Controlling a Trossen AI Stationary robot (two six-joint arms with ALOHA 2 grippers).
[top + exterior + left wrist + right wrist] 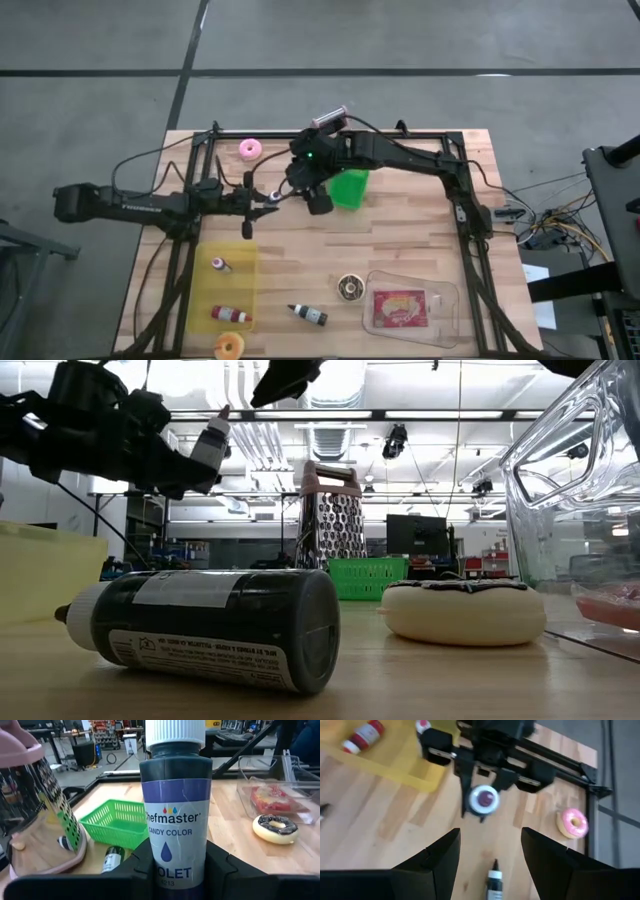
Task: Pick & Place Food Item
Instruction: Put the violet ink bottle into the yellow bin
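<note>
My left gripper (262, 197) sits left of the table's middle, shut on a dark bottle (175, 815) that has a white cap and a violet "candy color" label. My right gripper (318, 203) hangs open just right of it, beside the green basket (350, 188), with nothing between its fingers (490, 850). Under it a small black bottle (494, 882) lies on the wood. A pink donut (250, 150) lies at the far left. A chocolate-ringed donut (349, 288) and an orange donut (229, 346) lie nearer the front. My left gripper pinches the bottle's lower body (172, 870) between its two fingers (135, 865), one on each side. The fingers come nearly level from the table's left. The bottle is lifted clear of the table and tilted, with its cap (213, 438) up and toward the right arm.
A metal grater (35, 810) stands by the basket at the far side. A yellow tray (228, 285) at the front left holds small bottles. A black bottle (308, 315) lies near the front. A clear container (410, 308) at the front right holds a red packet.
</note>
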